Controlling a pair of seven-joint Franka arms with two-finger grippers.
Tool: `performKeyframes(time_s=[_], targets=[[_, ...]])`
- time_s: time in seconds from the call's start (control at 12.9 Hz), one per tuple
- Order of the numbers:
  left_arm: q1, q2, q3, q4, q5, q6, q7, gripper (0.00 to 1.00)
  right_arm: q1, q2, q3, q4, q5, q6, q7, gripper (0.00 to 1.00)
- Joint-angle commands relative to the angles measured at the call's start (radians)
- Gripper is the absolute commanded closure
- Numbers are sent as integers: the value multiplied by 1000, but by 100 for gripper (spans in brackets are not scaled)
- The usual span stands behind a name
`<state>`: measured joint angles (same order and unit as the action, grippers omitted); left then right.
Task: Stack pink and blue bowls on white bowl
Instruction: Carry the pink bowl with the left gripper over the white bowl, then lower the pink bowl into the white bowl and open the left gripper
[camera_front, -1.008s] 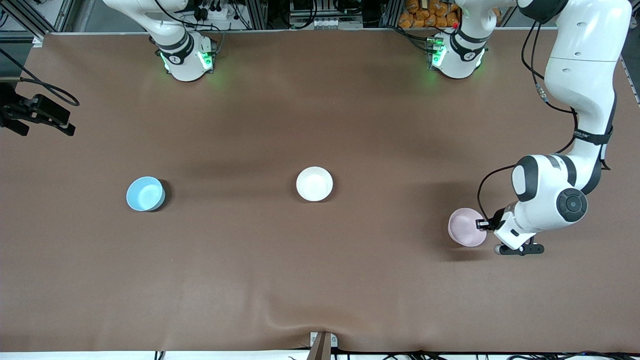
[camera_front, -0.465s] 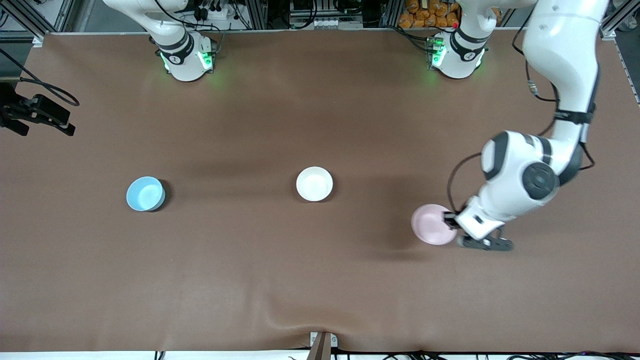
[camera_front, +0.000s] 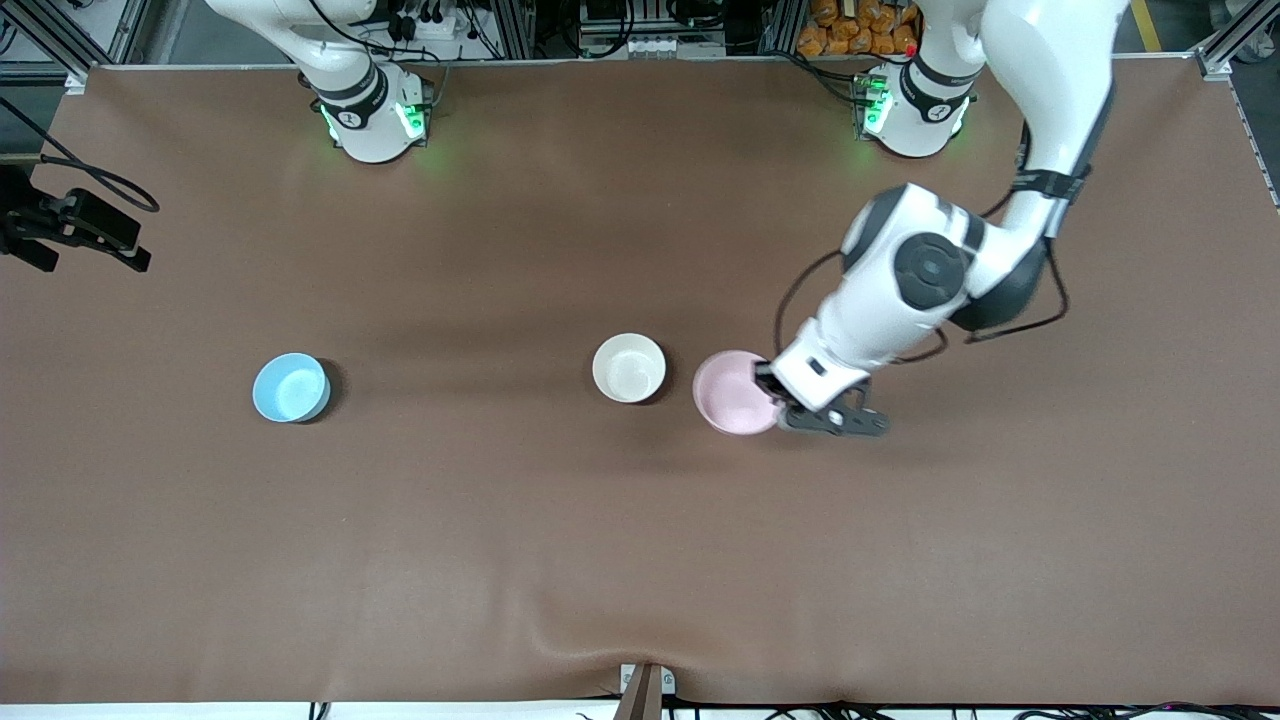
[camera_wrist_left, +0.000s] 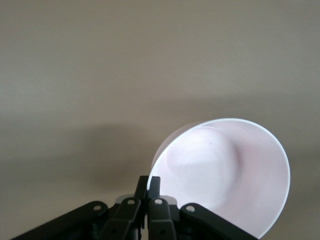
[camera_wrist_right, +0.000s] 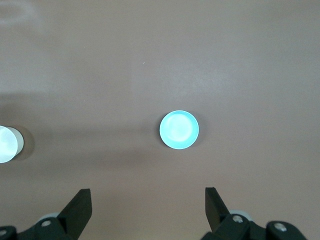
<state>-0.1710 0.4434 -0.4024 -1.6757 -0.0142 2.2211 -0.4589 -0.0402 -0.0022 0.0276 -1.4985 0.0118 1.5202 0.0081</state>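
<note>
Brown cloth is covering the whole table (camera_front: 500, 560), and three small round bowls are spread along a line across its middle. The pink bowl (camera_front: 733, 392) is being held up in the air, mouth upward and slightly tilted, just beside the white bowl (camera_front: 629, 368) on the side toward the left arm's end of the table; a narrow gap is showing between the two rims. Being round, no long axis is offered by any bowl. The pink rim is being pinched by the left gripper (camera_front: 772, 392), its fingers (camera_wrist_left: 148, 186) clamped tight together on the bowl's edge, as is seen in the left wrist view, where the pink bowl (camera_wrist_left: 225, 175) is filling the lower part.

The white bowl is standing upright on the cloth, mouth up, with bare cloth all round it. The blue bowl (camera_front: 290, 387) is resting upright well apart, toward the right arm's end of the table, also ringed by open cloth.

The right gripper (camera_wrist_right: 147, 207) is being kept waiting high over the blue bowl (camera_wrist_right: 179, 130), its fingers spread wide and holding nothing. Wide bare cloth is lying between the bowls and every table edge.
</note>
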Motion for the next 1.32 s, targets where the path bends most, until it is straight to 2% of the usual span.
performKeyframes(time_s=[0.0,0.16,0.23,0.39,0.47,1.24], targets=[[-80,36,-10,54,11,-8,-104,100,-7,11,6,23,0,-8,3,0],[-168,124,5,149,25,-6,-206,100,-9,10,6,23,0,-8,3,0],[-209,158,35,181,64,-3,-224,100,-9,11,6,21,0,-9,3,0],[-254,220,86,229,103,18,-241,100,-10,11,6,23,0,-9,4,0],[-262,247,86,241,105,25,-248,100,-9,11,6,21,0,-11,4,0],[-297,282,86,169,102,43,-293,100,-9,11,6,23,0,-12,4,0]])
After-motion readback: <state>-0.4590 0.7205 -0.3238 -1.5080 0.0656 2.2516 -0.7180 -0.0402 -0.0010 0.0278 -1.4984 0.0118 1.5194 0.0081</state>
